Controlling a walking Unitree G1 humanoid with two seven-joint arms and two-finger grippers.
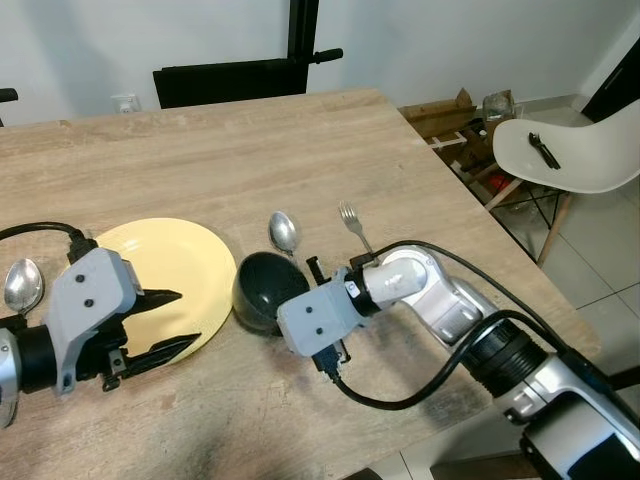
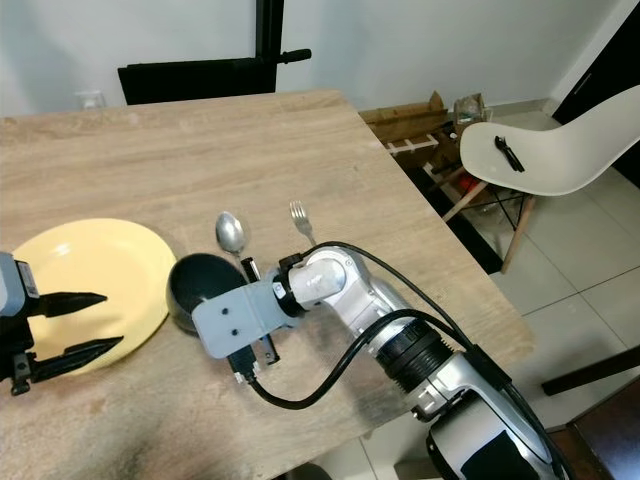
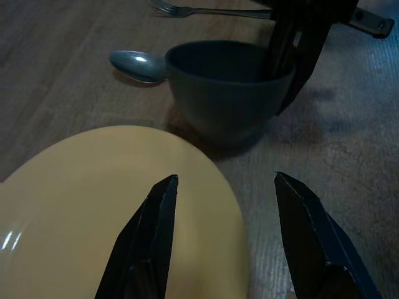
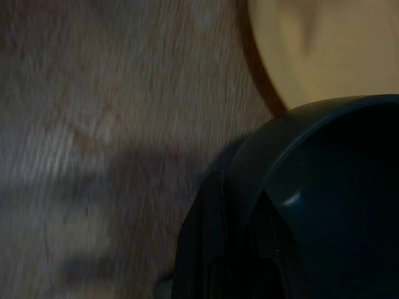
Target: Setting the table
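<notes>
**Bowl gripped at its rim beside the plate**

Bowl [image 1: 265,290], dark and round, sits on the wooden table [image 1: 230,150] at the lower centre of the left eye frame, touching or nearly touching the right edge of the yellow plate [image 1: 175,270]. The right gripper [image 3: 290,59] is clamped on the bowl's near-side rim, one black finger inside the wall and one outside. Just behind the bowl lies a spoon [image 1: 284,232], and to its right a fork [image 1: 353,226], both on the bare wood. The left gripper [image 1: 165,322] hovers over the plate's lower right portion, its two fingers [image 3: 149,243] spread apart with nothing between them. A second spoon [image 1: 22,285] lies at the far left edge of the frame. A white chair [image 1: 575,150] stands in the upper right, off the table, with a small dark object on its seat.
</notes>
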